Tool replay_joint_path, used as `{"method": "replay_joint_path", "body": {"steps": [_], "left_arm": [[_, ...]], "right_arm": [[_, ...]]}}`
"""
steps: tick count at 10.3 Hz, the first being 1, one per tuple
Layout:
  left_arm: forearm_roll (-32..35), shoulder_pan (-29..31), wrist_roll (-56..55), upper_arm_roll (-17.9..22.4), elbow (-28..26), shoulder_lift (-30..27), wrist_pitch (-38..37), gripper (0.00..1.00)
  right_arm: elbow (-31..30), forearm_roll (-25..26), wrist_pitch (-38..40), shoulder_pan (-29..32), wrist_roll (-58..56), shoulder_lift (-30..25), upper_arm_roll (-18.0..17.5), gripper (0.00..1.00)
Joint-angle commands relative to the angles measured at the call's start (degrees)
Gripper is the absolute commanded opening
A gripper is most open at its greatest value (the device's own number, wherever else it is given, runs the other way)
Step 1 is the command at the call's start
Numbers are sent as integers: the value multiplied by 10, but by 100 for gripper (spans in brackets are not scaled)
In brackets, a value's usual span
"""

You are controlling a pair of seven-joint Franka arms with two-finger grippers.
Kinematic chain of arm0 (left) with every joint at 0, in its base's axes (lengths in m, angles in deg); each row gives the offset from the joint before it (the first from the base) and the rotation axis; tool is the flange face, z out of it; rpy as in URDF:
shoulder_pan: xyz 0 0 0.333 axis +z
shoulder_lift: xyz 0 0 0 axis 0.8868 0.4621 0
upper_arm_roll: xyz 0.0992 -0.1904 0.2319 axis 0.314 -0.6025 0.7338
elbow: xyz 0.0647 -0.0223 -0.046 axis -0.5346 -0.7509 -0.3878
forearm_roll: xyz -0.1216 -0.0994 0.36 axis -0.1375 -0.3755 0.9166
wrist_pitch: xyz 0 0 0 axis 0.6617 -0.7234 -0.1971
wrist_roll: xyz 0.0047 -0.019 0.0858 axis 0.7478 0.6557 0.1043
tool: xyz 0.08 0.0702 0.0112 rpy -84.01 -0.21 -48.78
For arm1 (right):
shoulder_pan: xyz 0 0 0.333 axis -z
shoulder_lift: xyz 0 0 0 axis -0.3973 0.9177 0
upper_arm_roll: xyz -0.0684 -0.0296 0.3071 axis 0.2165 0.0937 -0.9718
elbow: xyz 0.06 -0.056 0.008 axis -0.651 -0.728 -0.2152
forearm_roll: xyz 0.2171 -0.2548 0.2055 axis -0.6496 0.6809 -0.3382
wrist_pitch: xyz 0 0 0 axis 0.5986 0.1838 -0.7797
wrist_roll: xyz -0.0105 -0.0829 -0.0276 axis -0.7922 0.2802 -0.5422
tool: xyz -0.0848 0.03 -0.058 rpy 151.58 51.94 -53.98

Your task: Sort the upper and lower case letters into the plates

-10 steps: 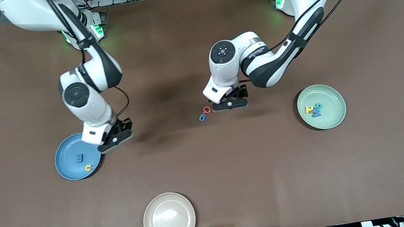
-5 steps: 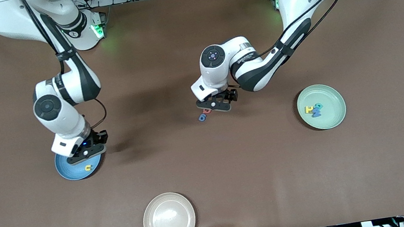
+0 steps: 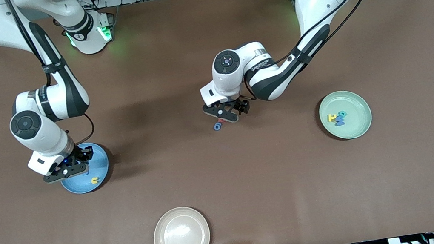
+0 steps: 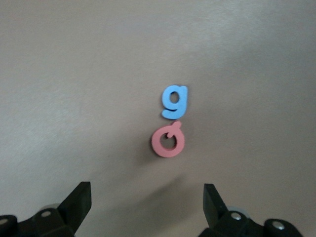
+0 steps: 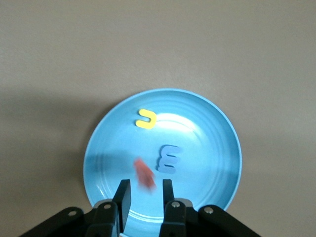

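The sky blue plate (image 3: 99,160) lies toward the right arm's end, with a yellow letter (image 5: 146,119) and a blue letter (image 5: 169,159) in it. My right gripper (image 5: 143,197) hangs over this plate (image 5: 207,128). Its fingers stand slightly apart, and a blurred red letter (image 5: 144,174) is loose just off their tips. My left gripper (image 4: 147,202) is open above a blue "g" (image 4: 175,101) and a red round letter (image 4: 168,142), which lie touching on the table mid-way (image 3: 217,126). The mint green plate (image 3: 357,126) holds three letters (image 3: 337,118).
A beige plate (image 3: 182,236) sits alone near the table's front edge. The brown tabletop (image 3: 252,185) stretches bare between the plates.
My right gripper has moved over the blue plate toward its end of the table; its fingers have parted and the red letter has left them. My left gripper has shifted over the two table letters.
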Motion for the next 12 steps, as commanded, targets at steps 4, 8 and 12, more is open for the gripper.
{"method": "replay_joint_path", "body": {"steps": [4,8,12], "left_arm": [[-10,-52,56,60,29,7,33,100],[-9,-62,56,65,44,24,39,100],[-8,-68,56,67,49,30,40,94]], "right_arm": [[4,11,40,15,6,-10,-6,100],[4,7,40,13,10,-8,-7,100],[13,6,40,5,10,-9,-14,100]]}}
